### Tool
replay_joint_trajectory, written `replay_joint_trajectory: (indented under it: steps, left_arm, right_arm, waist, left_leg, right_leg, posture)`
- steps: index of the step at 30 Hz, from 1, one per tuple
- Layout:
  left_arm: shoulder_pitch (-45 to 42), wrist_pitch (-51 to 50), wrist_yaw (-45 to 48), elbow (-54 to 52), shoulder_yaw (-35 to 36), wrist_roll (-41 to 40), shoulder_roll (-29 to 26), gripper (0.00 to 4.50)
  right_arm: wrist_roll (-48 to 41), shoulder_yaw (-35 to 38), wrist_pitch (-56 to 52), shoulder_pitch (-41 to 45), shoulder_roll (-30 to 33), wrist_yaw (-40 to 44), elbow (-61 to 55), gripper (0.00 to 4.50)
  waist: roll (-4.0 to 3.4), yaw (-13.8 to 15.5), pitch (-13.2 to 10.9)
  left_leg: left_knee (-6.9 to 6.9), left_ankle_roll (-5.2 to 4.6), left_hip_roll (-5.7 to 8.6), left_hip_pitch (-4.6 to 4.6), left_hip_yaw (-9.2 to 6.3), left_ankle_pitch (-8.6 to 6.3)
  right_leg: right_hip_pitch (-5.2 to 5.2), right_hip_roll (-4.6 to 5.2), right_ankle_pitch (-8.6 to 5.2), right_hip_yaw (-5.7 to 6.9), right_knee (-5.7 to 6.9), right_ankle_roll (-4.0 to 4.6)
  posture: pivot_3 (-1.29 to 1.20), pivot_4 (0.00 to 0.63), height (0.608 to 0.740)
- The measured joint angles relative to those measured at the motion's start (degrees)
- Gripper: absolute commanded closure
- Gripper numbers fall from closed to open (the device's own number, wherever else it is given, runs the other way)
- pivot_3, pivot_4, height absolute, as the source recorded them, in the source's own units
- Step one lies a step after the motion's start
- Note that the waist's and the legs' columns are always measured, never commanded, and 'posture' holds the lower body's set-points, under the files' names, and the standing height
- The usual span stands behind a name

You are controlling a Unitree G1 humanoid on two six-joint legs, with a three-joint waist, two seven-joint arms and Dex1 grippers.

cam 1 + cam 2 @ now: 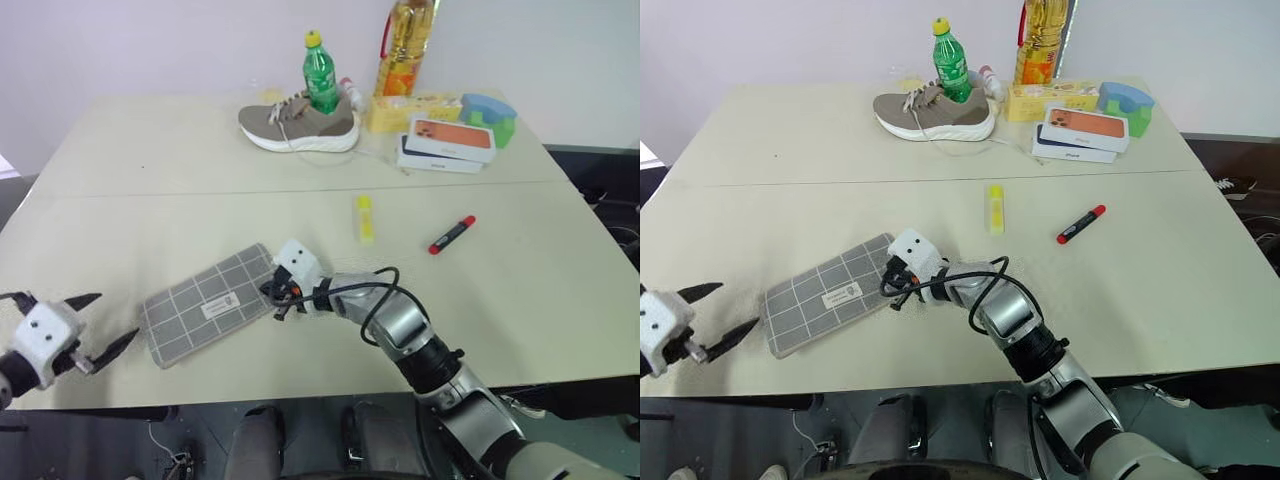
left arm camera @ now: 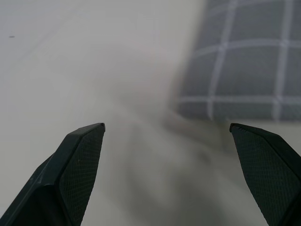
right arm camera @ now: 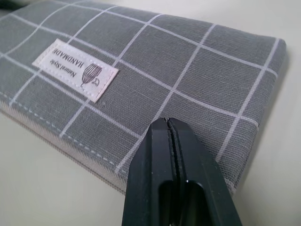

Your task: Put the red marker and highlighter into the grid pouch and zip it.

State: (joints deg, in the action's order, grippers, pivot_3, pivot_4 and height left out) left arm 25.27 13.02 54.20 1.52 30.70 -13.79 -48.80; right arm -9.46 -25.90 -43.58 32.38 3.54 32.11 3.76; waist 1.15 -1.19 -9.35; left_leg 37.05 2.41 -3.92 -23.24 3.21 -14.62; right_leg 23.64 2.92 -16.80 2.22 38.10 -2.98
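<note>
My right tool point(image 3: 168, 123), jaws together, rested at the grid pouch point(image 1: 208, 303) corner; my left tool point(image 1: 88, 325) gaped. The red marker point(image 1: 451, 235) and highlighter point(image 1: 365, 218) lay unpacked on the worktop point(image 1: 150, 160).

Grid pouch point(image 3: 155, 89) is matt woven grey cloth with a stitched white fabric label point(image 3: 75, 69), gripper fingers point(image 2: 77, 160) are black textured matt plastic, table point(image 1: 520, 270) is smooth matt beige, green bottle point(image 1: 320, 75) glossy plastic.
</note>
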Motion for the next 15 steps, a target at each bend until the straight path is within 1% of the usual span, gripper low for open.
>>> replay_joint_trajectory:
  steps: [3,5,7,10,15]
  left_arm:
    - [3.31,9.12,3.9,2.26,0.06,2.75,-2.58,0.0]
    - [4.03,15.31,5.28,3.69,-0.05,4.55,-3.44,0.0]
    - [3.7,19.4,5.58,4.63,-0.44,5.32,-3.65,0.0]
    - [1.1,23.25,5.47,5.14,-2.48,6.09,-3.67,0.0]
    - [-5.86,27.88,4.0,4.93,-9.33,7.96,-2.6,0.0]
  right_arm:
    - [0.07,0.2,0.37,0.29,-0.27,-0.12,0.84,4.46]
    - [0.19,0.19,0.65,0.29,-0.3,-0.12,1.1,4.46]
    - [0.27,0.19,0.73,0.29,-0.39,-0.12,1.2,4.46]
    - [0.37,0.19,1.08,0.3,-0.71,-0.13,1.54,4.46]
    - [0.68,0.1,1.49,0.27,-1.23,-0.22,2.02,4.46]
  waist:
    - [-0.01,0.04,0.0]
    - [-0.05,0.07,0.02]
    - [-0.04,0.08,0.03]
    - [0.0,0.08,0.06]
    - [0.05,-0.02,0.1]
  left_leg:
    - [-0.01,0.0,0.0,0.0,0.02,0.0]
    - [-0.02,0.0,0.0,0.0,0.03,0.0]
    - [-0.02,0.0,0.0,0.0,0.04,0.0]
    - [-0.02,0.0,0.01,0.0,0.06,0.0]
    - [-0.02,0.0,-0.01,0.0,0.1,0.0]
  right_leg:
    - [0.03,0.05,0.0,0.0,0.0,0.04]
    - [0.03,0.09,0.0,0.0,-0.01,0.05]
    - [0.03,0.11,0.0,0.01,-0.01,0.06]
    - [0.02,0.12,0.01,0.02,0.0,0.05]
    - [0.02,0.02,0.11,0.02,0.0,-0.12]
  posture:
    - [0.0,0.15,0.74]
    - [0.0,0.15,0.74]
    - [0.0,0.15,0.74]
    - [0.0,0.15,0.74]
    - [0.0,0.15,0.74]
